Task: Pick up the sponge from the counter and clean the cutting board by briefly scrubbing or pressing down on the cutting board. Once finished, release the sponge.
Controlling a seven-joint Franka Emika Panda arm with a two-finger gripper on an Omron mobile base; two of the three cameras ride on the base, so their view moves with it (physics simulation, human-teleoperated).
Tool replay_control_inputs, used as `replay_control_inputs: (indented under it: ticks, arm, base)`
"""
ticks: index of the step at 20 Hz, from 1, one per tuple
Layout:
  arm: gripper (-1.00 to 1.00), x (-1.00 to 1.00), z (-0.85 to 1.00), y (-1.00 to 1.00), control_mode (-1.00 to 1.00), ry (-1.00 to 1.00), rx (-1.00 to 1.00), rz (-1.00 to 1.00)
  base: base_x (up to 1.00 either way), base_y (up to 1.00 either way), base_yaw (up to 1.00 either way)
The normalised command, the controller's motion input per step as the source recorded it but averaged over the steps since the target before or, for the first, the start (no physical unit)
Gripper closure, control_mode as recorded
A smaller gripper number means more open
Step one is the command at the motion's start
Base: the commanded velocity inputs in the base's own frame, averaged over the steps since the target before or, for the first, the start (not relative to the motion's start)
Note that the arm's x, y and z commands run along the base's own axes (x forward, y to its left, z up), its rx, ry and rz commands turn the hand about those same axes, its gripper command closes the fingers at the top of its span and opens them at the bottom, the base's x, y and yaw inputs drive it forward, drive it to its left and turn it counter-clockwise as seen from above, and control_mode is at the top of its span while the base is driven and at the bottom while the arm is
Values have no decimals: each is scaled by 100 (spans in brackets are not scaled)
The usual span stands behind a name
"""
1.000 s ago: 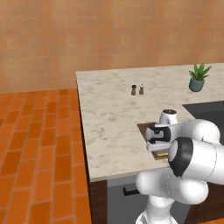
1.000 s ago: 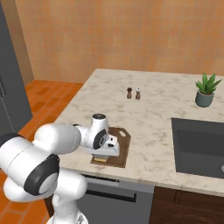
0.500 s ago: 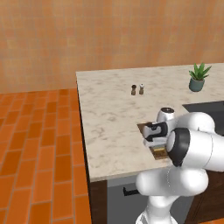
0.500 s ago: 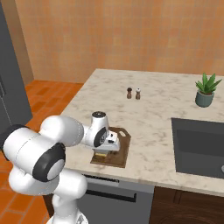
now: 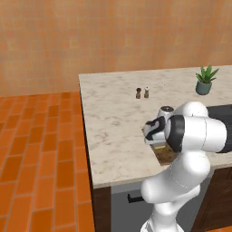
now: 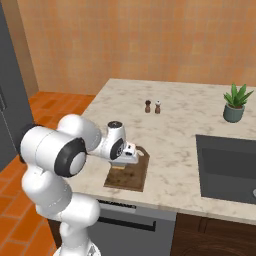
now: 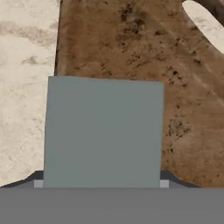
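sponge (image 7: 103, 131) held in gripper (image 6: 131, 156), low over the board (image 6: 131, 174) near the counter (image 6: 190, 120) edge; pickup done, scrubbing apparently in hand, release left.

Place: a rendered home kitchen.
Worktop: marbled beige counter (image 6: 180, 125) with dark cabinet fronts below its near edge.
Sink: dark basin (image 6: 227, 167) sunk into the counter's right side.
Seasoning: two small shakers (image 6: 152, 106) near the counter's far edge.
Plant: potted succulent (image 6: 235, 102) toward the far right corner.
Board: brown cutting board (image 6: 131, 174) at the near edge.
Floor: orange brick tiles (image 5: 41, 149).
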Motion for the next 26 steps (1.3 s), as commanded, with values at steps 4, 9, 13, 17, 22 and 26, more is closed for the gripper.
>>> replay_control_inputs:
  ticks: [4,9,13,17,22,26]
  arm:
    - [100,74,0,0,-100,-3,0,-3]
    - [100,62,-1,-2,-100,0,0,-3]
    - [100,33,-1,-24,-100,-3,0,0]
    - [100,5,-20,-47,-100,-2,0,0]
    - [100,-69,-42,-38,-100,-2,0,0]
    - [100,-100,-37,-21,-100,-1,0,0]
  base:
    - [0,0,0]
    - [0,0,0]
    - [0,0,0]
    - [0,0,0]
    - [0,0,0]
    - [0,0,0]
